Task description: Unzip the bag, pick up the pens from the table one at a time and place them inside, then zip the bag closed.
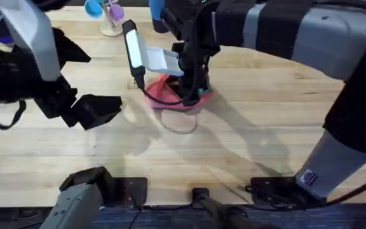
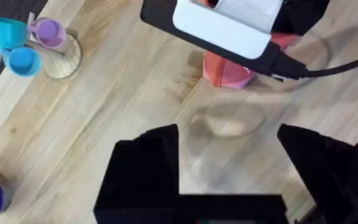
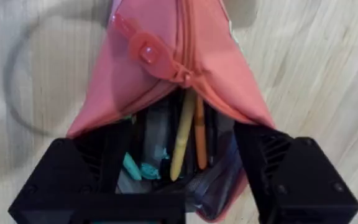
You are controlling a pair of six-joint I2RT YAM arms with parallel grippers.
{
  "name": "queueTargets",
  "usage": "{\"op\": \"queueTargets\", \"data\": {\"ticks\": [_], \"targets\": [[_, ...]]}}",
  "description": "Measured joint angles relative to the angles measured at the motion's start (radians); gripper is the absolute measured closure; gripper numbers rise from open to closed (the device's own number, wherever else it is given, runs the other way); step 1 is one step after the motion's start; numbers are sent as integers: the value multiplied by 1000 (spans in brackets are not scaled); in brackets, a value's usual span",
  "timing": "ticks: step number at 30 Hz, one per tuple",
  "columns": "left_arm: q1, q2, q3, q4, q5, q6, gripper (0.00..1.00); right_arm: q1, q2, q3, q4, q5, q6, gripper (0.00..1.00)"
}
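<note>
The bag [image 3: 179, 81] is lying in the middle of the table [image 1: 265, 140], partly unzipped, with pens [image 3: 185, 134] showing inside. It looks soft and floppy, so I should be pinching the little zipper tab [image 3: 143, 45]. My right claw [image 3: 179, 180] is hanging open over it. My left claw [image 2: 229, 162] is open too.

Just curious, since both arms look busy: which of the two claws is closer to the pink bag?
The right. The right gripper is down at the open end of the bag; the left gripper hovers open off to its side, apart from it.
</note>
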Motion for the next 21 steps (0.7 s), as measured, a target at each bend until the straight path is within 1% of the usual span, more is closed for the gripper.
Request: {"op": "queueTargets", "data": {"ticks": [4,7,13,14,16,21], "targets": [[0,50,-7,3,-4,41,7,0,-4,0,-3,0,6,6],[0,101,-10,5,-21,56,7,1,-19,0,-21,0,16,4],[0,171,-14,19,-35,84,6,4,-98,0,-26,8,83,4],[0,212,-14,53,-37,100,7,4,-149,0,-29,31,140,3],[0,247,-14,60,-28,121,7,5,-177,0,-29,56,202,3],[5,334,-14,59,51,234,7,6,-224,0,-41,104,429,4]]}}
